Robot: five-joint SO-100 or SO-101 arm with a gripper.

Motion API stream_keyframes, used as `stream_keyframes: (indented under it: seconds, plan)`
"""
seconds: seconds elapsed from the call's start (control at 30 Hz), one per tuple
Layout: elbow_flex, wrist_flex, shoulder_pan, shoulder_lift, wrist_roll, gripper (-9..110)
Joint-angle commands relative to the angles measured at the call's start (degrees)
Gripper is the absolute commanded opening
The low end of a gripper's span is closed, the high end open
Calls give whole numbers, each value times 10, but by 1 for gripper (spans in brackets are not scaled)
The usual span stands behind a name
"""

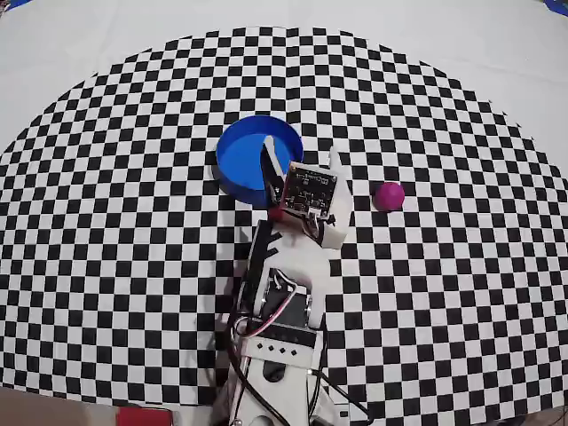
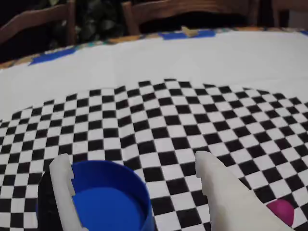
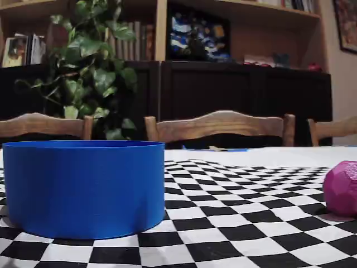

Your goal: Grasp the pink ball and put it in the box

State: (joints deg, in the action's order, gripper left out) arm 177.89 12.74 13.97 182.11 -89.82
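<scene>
The pink ball (image 1: 389,195) lies on the checkered mat, right of the gripper in the overhead view. It shows at the lower right of the wrist view (image 2: 280,210) and at the right edge of the fixed view (image 3: 343,188). The box (image 1: 240,160) is a round blue container, empty, left of the ball. It also shows in the wrist view (image 2: 115,207) and the fixed view (image 3: 83,187). My gripper (image 1: 302,149) is open and empty. Its left finger hangs over the box's right rim and its right finger stands apart from the ball. It also shows in the wrist view (image 2: 131,159).
The checkered mat (image 1: 461,293) lies on a white tablecloth (image 1: 497,44). The arm's base and cables (image 1: 275,346) fill the lower middle of the overhead view. Wooden chairs (image 3: 220,125) and a plant (image 3: 92,72) stand beyond the table's far edge.
</scene>
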Motion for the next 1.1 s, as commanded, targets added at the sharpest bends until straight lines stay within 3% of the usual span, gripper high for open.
stream_keyframes:
  seconds: [0.0, 1.07]
  plan:
    - [4, -10, 15, -4, -6, 29]
    - [4, -11, 165, -11, -6, 29]
